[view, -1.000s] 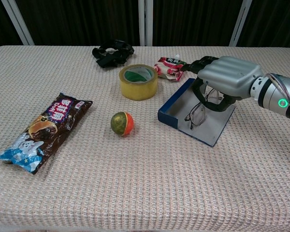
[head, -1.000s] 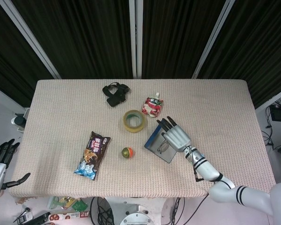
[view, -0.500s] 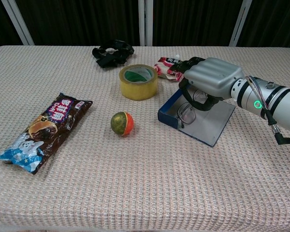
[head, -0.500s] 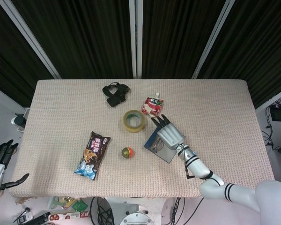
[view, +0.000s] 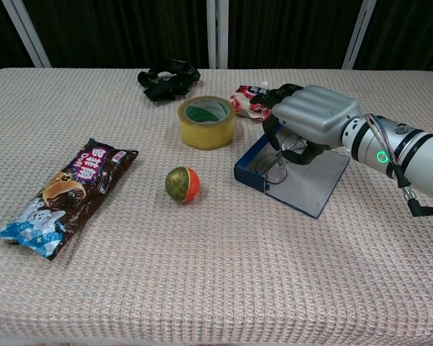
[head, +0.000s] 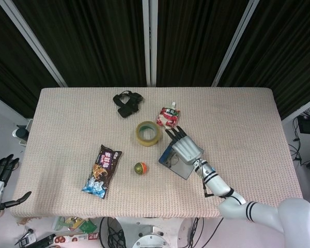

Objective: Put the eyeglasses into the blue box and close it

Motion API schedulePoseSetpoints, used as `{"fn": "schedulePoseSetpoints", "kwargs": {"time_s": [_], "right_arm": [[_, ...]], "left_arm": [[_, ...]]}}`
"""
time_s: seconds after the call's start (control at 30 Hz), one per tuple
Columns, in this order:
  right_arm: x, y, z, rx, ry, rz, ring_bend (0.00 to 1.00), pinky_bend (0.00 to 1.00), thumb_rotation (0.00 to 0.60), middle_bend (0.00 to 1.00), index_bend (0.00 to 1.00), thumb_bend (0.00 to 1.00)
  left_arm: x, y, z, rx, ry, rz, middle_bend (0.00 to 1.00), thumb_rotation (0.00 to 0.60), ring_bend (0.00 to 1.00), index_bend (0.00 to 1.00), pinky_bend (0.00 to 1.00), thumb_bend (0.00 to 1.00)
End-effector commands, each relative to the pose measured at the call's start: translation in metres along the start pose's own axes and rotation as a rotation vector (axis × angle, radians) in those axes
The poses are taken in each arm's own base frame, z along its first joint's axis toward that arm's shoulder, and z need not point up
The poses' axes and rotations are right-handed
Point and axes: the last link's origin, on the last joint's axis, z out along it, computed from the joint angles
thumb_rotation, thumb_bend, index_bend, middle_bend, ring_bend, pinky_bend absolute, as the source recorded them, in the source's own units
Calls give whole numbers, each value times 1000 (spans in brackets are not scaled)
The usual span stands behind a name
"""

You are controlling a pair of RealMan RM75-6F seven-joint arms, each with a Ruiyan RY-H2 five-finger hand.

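Observation:
The blue box (view: 247,171) lies open right of the table's middle, its grey lid (view: 323,182) flat toward my right. The eyeglasses (view: 273,166) rest tilted in the box's blue tray, with one lens low against its near wall. My right hand (view: 314,115) hovers above the box with its fingers curled down around the glasses' frame. From the head view the same hand (head: 185,147) covers most of the box (head: 171,161). My left hand (head: 0,178) hangs off the table's left edge, fingers apart and empty.
A yellow tape roll (view: 206,121) stands just left of the box, and a red pouch (view: 247,99) lies behind the hand. A green-orange ball (view: 182,184) sits left of the box. Further left is a snack bag (view: 65,194); a black strap bundle (view: 167,78) lies at the back.
My right hand moved left with the eyeglasses, from over the grey lid to the blue tray. The box's left end shifted slightly. The left hand stayed put.

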Motion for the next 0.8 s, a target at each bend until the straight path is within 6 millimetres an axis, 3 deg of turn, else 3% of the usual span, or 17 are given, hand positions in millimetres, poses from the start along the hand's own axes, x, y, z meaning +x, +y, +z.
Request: {"fn": "schedulePoseSetpoints", "kwargs": {"time_s": [0.03, 0.17, 0.43, 0.53, 0.63, 0.8], "right_arm": [[0, 2, -3, 8, -1, 4, 0, 0, 600, 0, 176, 346], [0, 4, -8, 19, 8, 16, 0, 0, 600, 0, 78, 342], [5, 11, -37, 90, 92, 76, 0, 0, 600, 0, 11, 333], [7, 18, -44, 90, 113, 64, 0, 0, 600, 0, 0, 259], [9, 21, -42, 67, 96, 51, 0, 0, 600, 0, 0, 185], [15, 17, -28, 54, 45, -8, 0, 0, 600, 0, 0, 176]], "left_arm": [[-1, 0, 0, -1, -1, 0, 16, 384, 57, 26, 193, 150], [0, 1, 0, -3, -1, 1, 16, 384, 57, 26, 193, 150], [0, 1, 0, -3, -2, 1, 16, 388, 57, 26, 193, 150], [-1, 2, 0, -6, -5, 0, 16, 387, 57, 26, 193, 150], [-2, 4, 1, -13, -8, 0, 16, 386, 57, 26, 193, 150], [0, 7, 4, -23, -2, 2, 15, 388, 57, 26, 193, 150]]}}
